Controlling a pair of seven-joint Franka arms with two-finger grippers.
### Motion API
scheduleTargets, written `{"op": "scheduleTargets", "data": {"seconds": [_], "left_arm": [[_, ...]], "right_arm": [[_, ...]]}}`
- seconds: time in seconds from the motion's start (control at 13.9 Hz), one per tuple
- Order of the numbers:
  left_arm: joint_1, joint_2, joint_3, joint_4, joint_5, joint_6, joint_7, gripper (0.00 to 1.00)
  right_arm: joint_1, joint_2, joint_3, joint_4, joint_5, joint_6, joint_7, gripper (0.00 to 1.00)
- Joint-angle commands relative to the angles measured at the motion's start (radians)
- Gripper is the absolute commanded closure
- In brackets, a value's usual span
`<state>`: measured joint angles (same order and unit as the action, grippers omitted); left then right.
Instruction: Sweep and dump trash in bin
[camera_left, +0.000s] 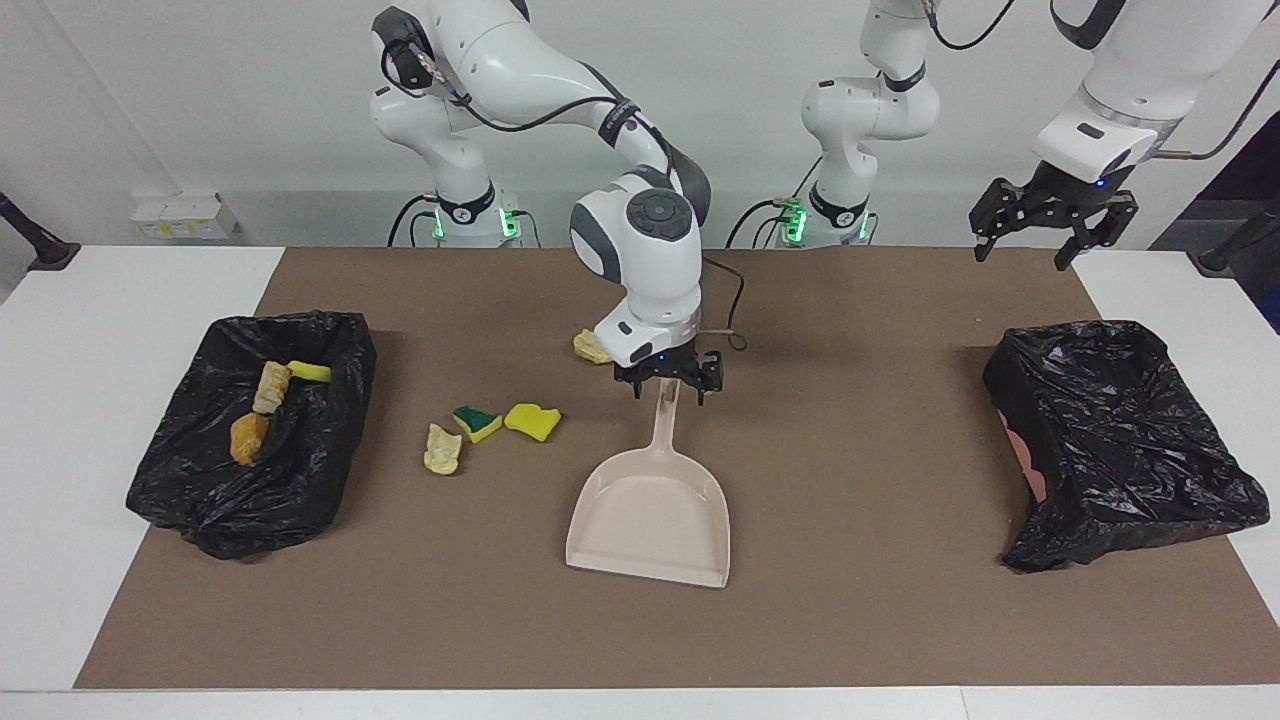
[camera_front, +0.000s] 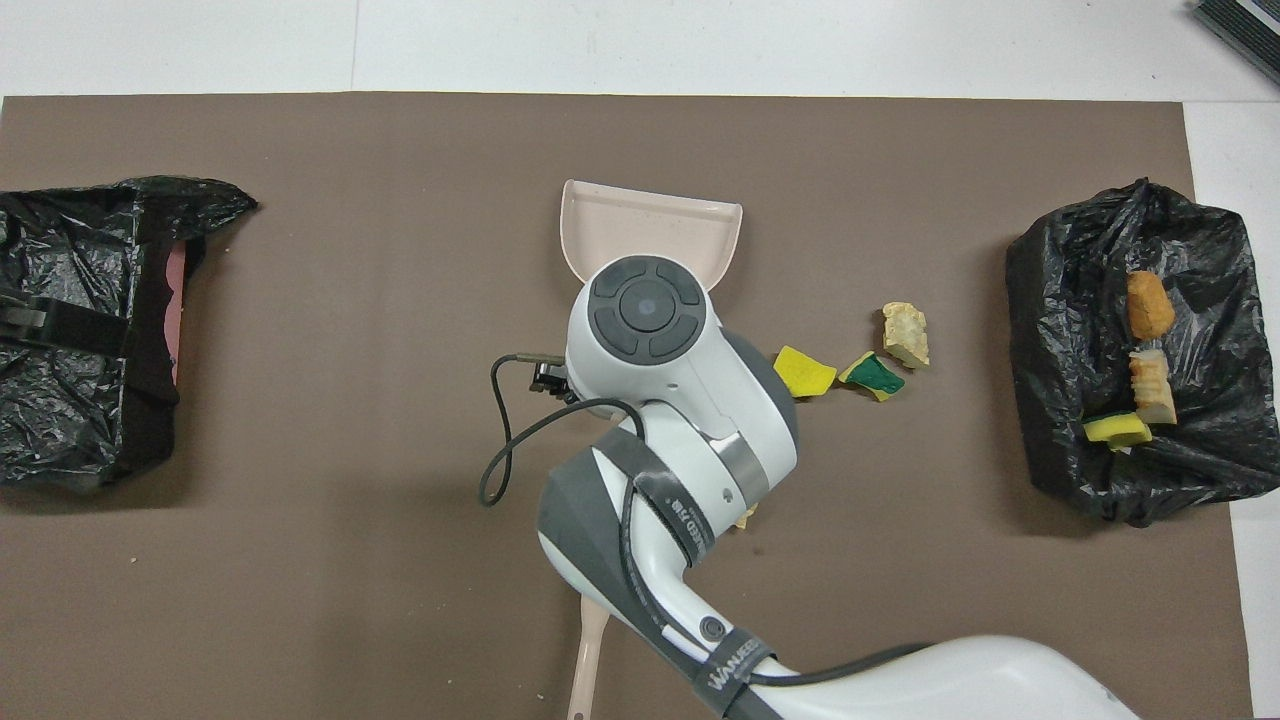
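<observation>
A beige dustpan (camera_left: 650, 515) (camera_front: 650, 222) lies flat on the brown mat, handle (camera_left: 665, 425) toward the robots. My right gripper (camera_left: 668, 383) is open, its fingertips well above the handle's end, gripping nothing. In the overhead view the arm hides it. Loose trash lies beside the pan toward the right arm's end: a yellow sponge (camera_left: 532, 421) (camera_front: 802, 370), a green-backed sponge (camera_left: 477, 421) (camera_front: 872, 375) and a cream chunk (camera_left: 442, 449) (camera_front: 905, 334). Another chunk (camera_left: 590, 346) lies nearer the robots. The black-lined bin (camera_left: 200, 500) (camera_front: 1060, 300) holds three scraps. My left gripper (camera_left: 1050, 235) waits raised and open.
A second black-bagged bin (camera_left: 1110, 440) (camera_front: 80, 400) stands at the left arm's end of the mat. A beige brush handle (camera_front: 590, 660) lies near the robots, mostly under my right arm. A black cable (camera_front: 500, 460) loops from the right wrist.
</observation>
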<state>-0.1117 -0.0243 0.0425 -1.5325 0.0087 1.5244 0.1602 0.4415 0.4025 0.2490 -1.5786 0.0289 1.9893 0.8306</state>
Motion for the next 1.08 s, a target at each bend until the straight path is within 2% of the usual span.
{"op": "scheduleTargets", "data": {"seconds": [0.0,0.29,0.43,0.65,0.86,0.93,1.01], "left_arm": [[-0.006,0.004,0.008,0.02,-0.01,-0.024,-0.002,0.0],[-0.009,0.003,0.008,0.02,-0.009,-0.029,-0.002,0.0],[-0.016,0.003,0.008,0.02,-0.009,-0.023,-0.007,0.0],[-0.025,0.004,-0.015,0.009,-0.01,0.028,-0.005,0.0],[-0.031,0.026,-0.093,-0.021,-0.01,0.11,-0.036,0.0],[-0.029,0.033,-0.12,-0.046,-0.01,0.162,-0.088,0.0],[-0.029,0.043,-0.151,-0.06,-0.01,0.201,-0.137,0.0]], "right_arm": [[0.046,-0.123,0.003,-0.185,0.042,0.02,0.045,0.0],[0.115,-0.253,0.013,-0.389,0.124,0.039,0.116,0.0],[0.182,-0.295,0.013,-0.466,0.205,0.045,0.162,0.0],[0.241,-0.321,0.013,-0.552,0.23,0.063,0.2,0.0],[0.267,-0.318,0.013,-0.63,0.24,0.179,0.214,0.0],[0.267,-0.318,0.013,-0.63,0.24,0.178,0.214,0.02],[0.267,-0.318,0.013,-0.63,0.24,0.181,0.214,0.14]]}}
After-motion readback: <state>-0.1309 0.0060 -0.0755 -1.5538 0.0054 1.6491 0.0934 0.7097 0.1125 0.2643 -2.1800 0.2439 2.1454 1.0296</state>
